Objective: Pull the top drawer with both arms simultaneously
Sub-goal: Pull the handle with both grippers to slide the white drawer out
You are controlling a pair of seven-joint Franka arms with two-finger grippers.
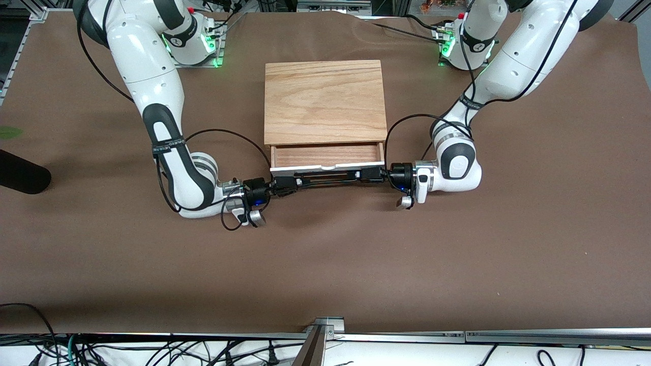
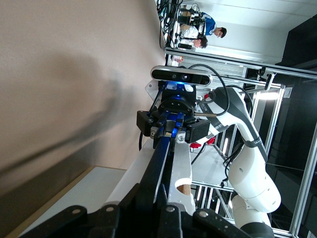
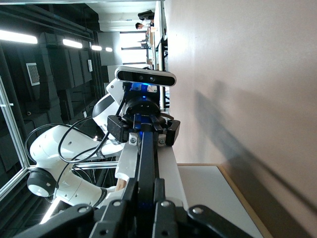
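Top drawer (image 1: 325, 155): partly out of the wood-topped cabinet (image 1: 323, 101), its front toward the front camera, tray interior showing.
Handle (image 1: 325, 178): black bar across the drawer's white front, spanning between my two grippers.
My left gripper (image 1: 374, 175): clenched on the handle's end toward the left arm's side.
My right gripper (image 1: 283, 185): clenched on the handle's end toward the right arm's side.
Table (image 1: 325, 264): brown surface under the cabinet.

A brown surface (image 1: 325, 264) spreads bare beneath both pincers. Well away from the right pincer, at the right arm's end of the surface, lies a dark rounded object (image 1: 23, 175), perhaps a roll or bag, with a small green scrap (image 1: 10, 132) near it. Loose cables (image 1: 168, 351) tangle along the surface's nearest edge.
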